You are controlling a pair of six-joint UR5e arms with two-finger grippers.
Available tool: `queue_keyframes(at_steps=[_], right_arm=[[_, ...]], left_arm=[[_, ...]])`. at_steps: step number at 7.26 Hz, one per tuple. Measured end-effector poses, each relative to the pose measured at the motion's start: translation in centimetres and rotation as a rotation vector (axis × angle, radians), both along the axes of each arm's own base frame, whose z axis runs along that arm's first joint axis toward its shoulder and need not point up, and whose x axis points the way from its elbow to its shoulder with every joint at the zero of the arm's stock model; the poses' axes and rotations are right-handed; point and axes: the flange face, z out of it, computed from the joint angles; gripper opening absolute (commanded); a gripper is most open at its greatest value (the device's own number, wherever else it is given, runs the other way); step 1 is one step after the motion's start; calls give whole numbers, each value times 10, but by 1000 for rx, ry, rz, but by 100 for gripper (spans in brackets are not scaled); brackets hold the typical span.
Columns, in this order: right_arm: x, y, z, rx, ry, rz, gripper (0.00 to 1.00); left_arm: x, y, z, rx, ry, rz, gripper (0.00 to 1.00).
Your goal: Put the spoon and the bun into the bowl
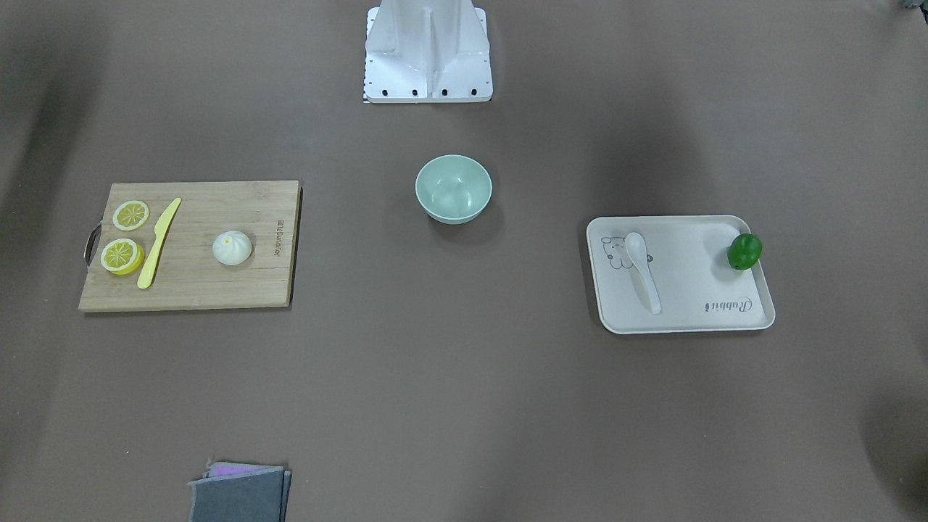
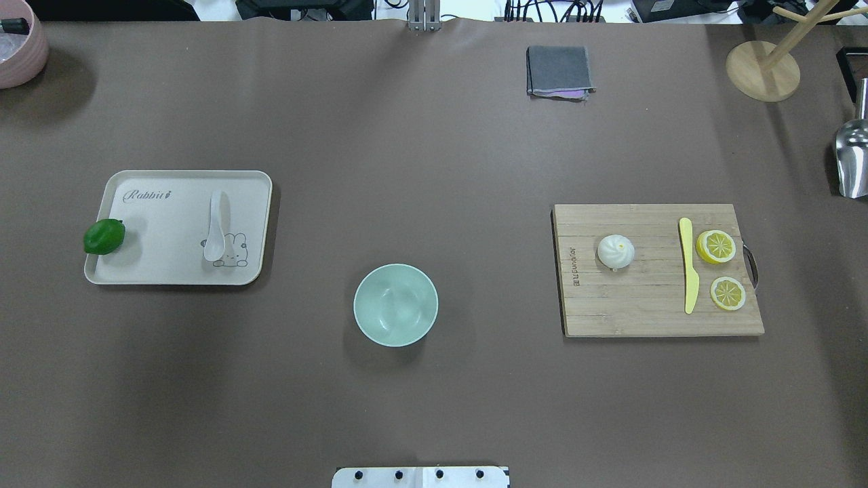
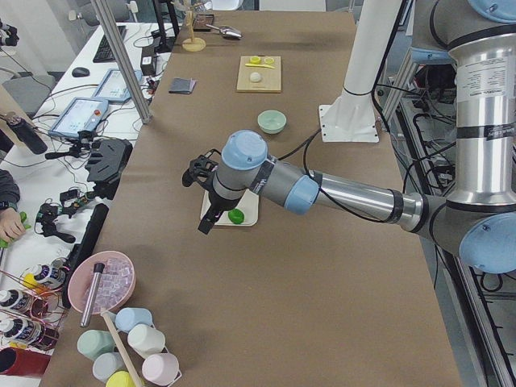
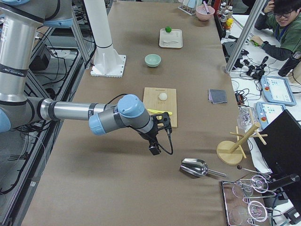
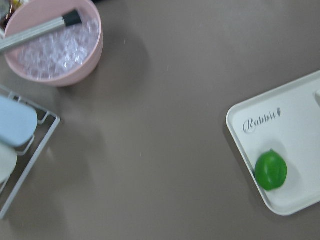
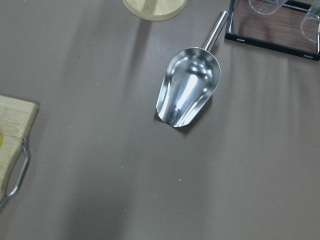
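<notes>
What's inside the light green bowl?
Nothing: the bowl shows its smooth inside bare all the way down. The spoon lies on the tray, and the bun sits on the cutting board. Only the table under the bowl is covered.

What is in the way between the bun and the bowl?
Nothing that shows. Only bare cutting board and table lie between the bun and the bowl. The yellow knife and lemon slices lie on the bun's other side.
</notes>
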Motion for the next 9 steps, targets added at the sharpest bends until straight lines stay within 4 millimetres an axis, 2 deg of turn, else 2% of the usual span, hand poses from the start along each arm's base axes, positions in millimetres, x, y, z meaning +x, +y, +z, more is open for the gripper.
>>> queue_keyframes(at_steps=[2,3,4,6,9], right_arm=[[-7,-19,-34,63,-86,-17,100],[-15,-24,-41,80,-102,-42,100],[-31,-29,-43,62,-104,-57,100],[-87,-44,-57,-64,-90,-12,100],[-201,-61,-85,-182,-39,67,99]], left_arm=[[8,-5,-2,17,40,-19,98],[31,-14,-9,-21,76,-21,98],[66,-22,-18,-94,119,-20,99],[134,-30,-34,-245,187,-51,98],[245,-42,-60,-359,172,-143,98]])
